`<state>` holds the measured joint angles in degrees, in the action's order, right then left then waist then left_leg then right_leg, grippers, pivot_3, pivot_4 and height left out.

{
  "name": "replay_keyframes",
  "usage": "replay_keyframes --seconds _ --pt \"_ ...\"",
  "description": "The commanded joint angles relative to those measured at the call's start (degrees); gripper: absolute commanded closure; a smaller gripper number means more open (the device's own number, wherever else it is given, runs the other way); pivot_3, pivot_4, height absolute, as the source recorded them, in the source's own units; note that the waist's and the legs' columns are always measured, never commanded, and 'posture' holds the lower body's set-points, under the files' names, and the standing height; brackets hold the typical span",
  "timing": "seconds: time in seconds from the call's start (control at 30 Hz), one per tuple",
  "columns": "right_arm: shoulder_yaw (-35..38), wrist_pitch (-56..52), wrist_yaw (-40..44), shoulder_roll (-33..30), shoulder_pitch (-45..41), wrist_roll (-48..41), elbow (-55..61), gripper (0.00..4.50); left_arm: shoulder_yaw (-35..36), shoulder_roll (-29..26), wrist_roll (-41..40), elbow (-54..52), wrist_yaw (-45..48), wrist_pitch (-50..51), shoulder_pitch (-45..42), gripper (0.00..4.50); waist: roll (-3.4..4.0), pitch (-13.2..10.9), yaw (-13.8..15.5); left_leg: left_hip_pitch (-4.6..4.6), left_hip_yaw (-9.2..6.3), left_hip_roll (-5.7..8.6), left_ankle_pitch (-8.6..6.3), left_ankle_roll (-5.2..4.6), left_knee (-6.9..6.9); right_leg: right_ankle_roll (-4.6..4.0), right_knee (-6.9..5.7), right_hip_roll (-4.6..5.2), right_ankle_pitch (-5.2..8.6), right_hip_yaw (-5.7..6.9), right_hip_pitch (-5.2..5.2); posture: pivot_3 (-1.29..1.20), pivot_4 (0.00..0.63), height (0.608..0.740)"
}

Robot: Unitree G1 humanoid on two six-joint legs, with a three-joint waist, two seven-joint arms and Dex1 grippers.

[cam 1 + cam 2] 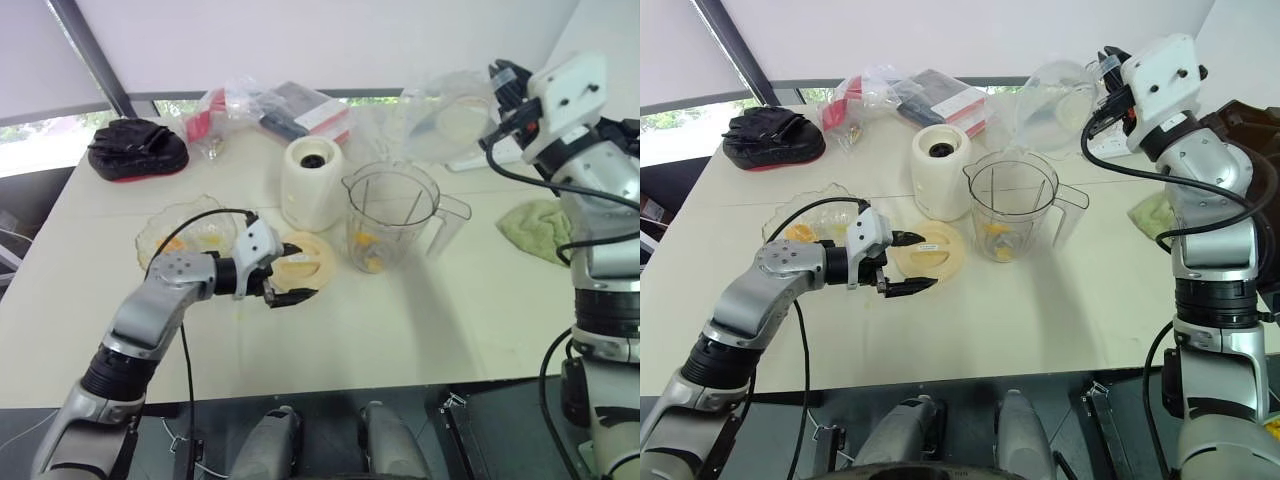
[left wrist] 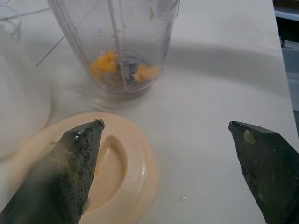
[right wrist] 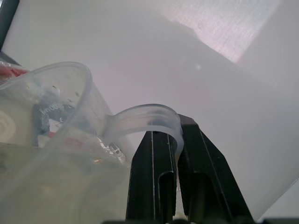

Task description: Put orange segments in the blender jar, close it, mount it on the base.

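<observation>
- The pale table (image 1: 430,320) took up most of the room in front of the robot, and everything else stood or lay on it.
- The clear blender jar (image 1: 390,225) stood upright near the middle with its top open, just beside the base and not mounted on it.
- The white blender base (image 1: 312,185) stood to the jar's left, nearly touching it, with nothing on top.
- A clear measuring jug (image 1: 1055,105) hung tilted in the air behind the jar.
- The right gripper (image 3: 176,158) had both fingers pinched tight on the jug's handle.
- A black bag (image 1: 135,150) sat at the far left corner, with some packets (image 1: 300,110) behind the base and a green cloth (image 1: 535,225) on the right.
- A glass plate (image 1: 165,225) lay left of the base.
- The cream lid (image 1: 312,255) lay flat in front of the base, off the jar.
- The left gripper (image 1: 925,263) was spread wide with nothing in it, one finger over the lid's edge and the other over bare table. I could not tell whether it touched the lid.
- A few orange segments (image 2: 105,63) lay at the bottom of the jar around the blade, and more orange pieces (image 1: 798,233) were on the plate.
</observation>
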<state>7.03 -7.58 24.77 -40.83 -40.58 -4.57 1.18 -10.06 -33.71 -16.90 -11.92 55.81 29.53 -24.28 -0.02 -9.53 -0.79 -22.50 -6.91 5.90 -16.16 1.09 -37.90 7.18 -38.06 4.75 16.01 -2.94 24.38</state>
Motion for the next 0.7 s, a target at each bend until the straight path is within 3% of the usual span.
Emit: replay_keyframes --seconds 0.03,0.3,0.57,0.7 --pt "1.19 2.73 0.35 -1.18 -1.01 1.13 3.72 4.47 0.39 -0.12 -0.13 -0.77 0.0 -1.05 -0.81 0.0 0.0 0.0 0.01 0.0 0.0 0.0 0.0 0.0 0.0 0.0 0.01 0.0 0.0 0.0 0.0 0.0 0.15 0.74" --pt "3.63 -1.38 -1.36 1.65 -0.88 -0.47 3.55 4.47 0.3 -0.1 -0.12 -0.73 0.02 -1.13 -0.82 0.0 -0.01 -0.01 -0.02 0.0 0.0 0.0 0.0 0.0 0.0 0.0 0.01 0.01 0.0 0.0 0.0 0.0 0.15 0.74" --pt "11.32 -23.26 -7.05 9.12 1.59 -12.03 7.11 4.47 0.29 -0.29 -0.06 -0.71 0.13 -1.13 -0.82 0.0 -0.01 -0.01 0.16 -0.01 -0.01 -0.02 0.0 0.0 -0.01 0.0 0.0 0.07 0.0 -0.01 -0.01 0.0 0.15 0.74" --pt "16.43 -31.39 -14.2 14.05 2.73 -15.46 8.21 4.47 0.31 -0.46 -0.01 -0.54 0.33 -1.18 -0.84 0.0 -0.01 0.0 -0.1 -0.02 -0.01 -0.03 0.0 0.0 0.0 0.0 0.0 0.06 0.0 -0.01 0.03 0.0 0.15 0.74"
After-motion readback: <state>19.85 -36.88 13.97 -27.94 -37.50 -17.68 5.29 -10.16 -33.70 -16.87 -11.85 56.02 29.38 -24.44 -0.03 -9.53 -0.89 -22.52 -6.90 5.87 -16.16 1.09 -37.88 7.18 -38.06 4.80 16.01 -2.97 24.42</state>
